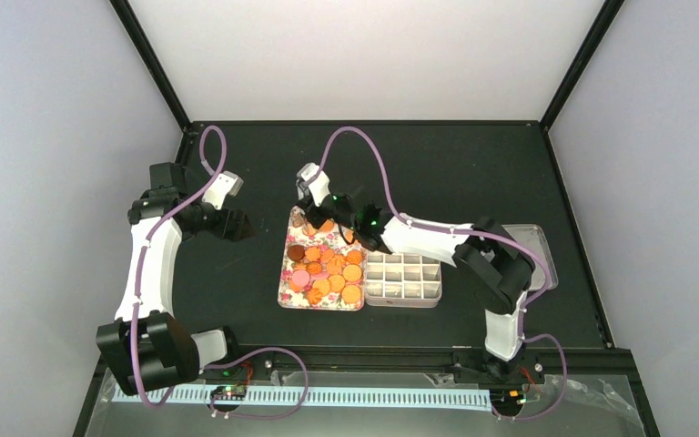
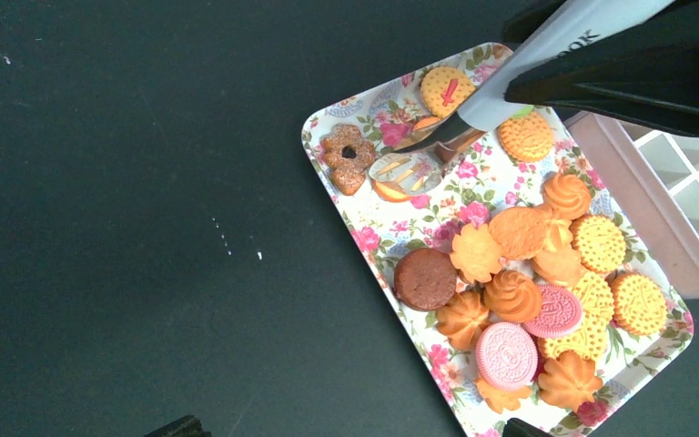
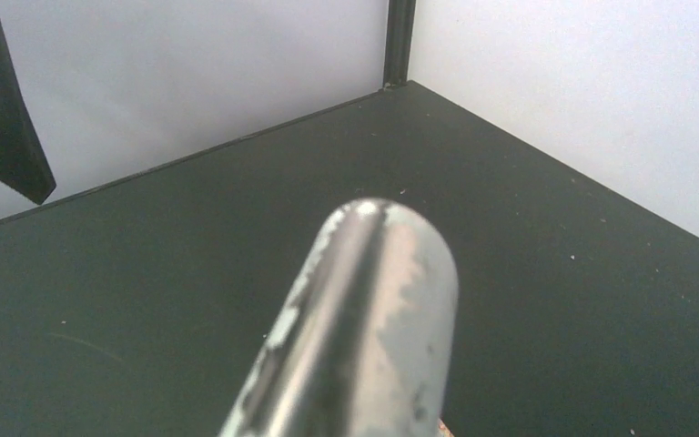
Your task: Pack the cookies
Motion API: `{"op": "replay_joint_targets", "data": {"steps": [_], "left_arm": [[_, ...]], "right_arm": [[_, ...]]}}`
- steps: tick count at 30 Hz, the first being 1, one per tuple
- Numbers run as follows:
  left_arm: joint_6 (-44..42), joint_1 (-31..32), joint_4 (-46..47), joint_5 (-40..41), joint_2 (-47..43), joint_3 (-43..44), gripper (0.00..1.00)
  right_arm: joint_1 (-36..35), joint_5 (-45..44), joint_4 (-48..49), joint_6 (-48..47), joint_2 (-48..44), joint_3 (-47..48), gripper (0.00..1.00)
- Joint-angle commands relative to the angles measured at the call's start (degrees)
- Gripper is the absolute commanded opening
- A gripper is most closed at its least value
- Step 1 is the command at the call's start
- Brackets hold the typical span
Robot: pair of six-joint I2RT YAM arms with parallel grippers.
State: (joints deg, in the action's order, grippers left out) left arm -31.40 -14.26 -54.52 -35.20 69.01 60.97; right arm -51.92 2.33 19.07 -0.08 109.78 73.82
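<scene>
**Black desk (image 1: 473, 164): right jaws grip silver metal tongs (image 2: 528, 64)**

Below them, small round orange, brown and pink cookies (image 2: 510, 296) lie on a flower-patterned rectangular tray (image 2: 364, 241), tong tips at one. The left jaws gape, tray off to their right.

Worn, seemingly metal tongs (image 3: 364, 309); matt table (image 3: 555, 273)

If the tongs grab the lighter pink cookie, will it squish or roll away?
The lighter pink cookie looks flat, stiff and stamped, so it probably won't squish. It lies face-up, not on edge, so it likely slides rather than rolls. Orange cookies touch it, so the tongs may nudge them too.
</scene>
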Motion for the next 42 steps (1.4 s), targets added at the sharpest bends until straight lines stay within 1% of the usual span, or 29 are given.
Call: {"op": "replay_joint_targets", "data": {"steps": [1, 5, 13, 17, 21, 25, 38, 40, 42], "left_arm": [[-0.8, -0.5, -1.1, -1.3, -1.0, 1.1, 0.86], [-0.9, -0.6, -1.3, -1.3, -1.1, 1.2, 0.86], [-1.0, -0.5, -1.4, -1.1, -1.0, 1.3, 0.86], [-0.9, -0.5, -1.2, -1.2, -0.9, 1.4, 0.86], [-1.1, -0.5, -1.1, -1.0, -0.5, 1.7, 0.86], [-0.9, -0.5, -1.2, -1.1, 0.0, 2.1, 0.86], [-0.9, -0.5, -0.9, -1.2, 0.6, 2.0, 0.86], [-0.9, -0.5, -0.9, -1.2, 0.7, 2.0, 0.86], [-0.9, -0.6, -0.9, -1.2, 0.7, 2.0, 0.86]], "right_arm": [[0.1, 0.5, -0.2, 1.3, -3.2, -2.7, 0.10], [0.1, 0.6, 0.1, 1.7, -5.0, -2.5, 0.08], [0.1, 0.6, -0.3, 1.4, -6.6, -1.1, 0.08], [-0.1, 1.0, -0.4, 1.4, -4.3, 0.7, 0.15], [-0.5, 0.1, -0.3, 1.1, -1.9, 2.0, 0.27], [-0.6, -0.5, -0.2, 0.9, -0.6, 2.0, 0.32], [-0.8, -1.3, -0.4, -0.4, 1.4, 0.4, 0.34], [-0.9, -1.3, -0.9, -0.5, 1.6, 0.7, 0.32], [-1.0, -1.1, -1.0, -0.5, 1.5, 0.5, 0.29]]}}
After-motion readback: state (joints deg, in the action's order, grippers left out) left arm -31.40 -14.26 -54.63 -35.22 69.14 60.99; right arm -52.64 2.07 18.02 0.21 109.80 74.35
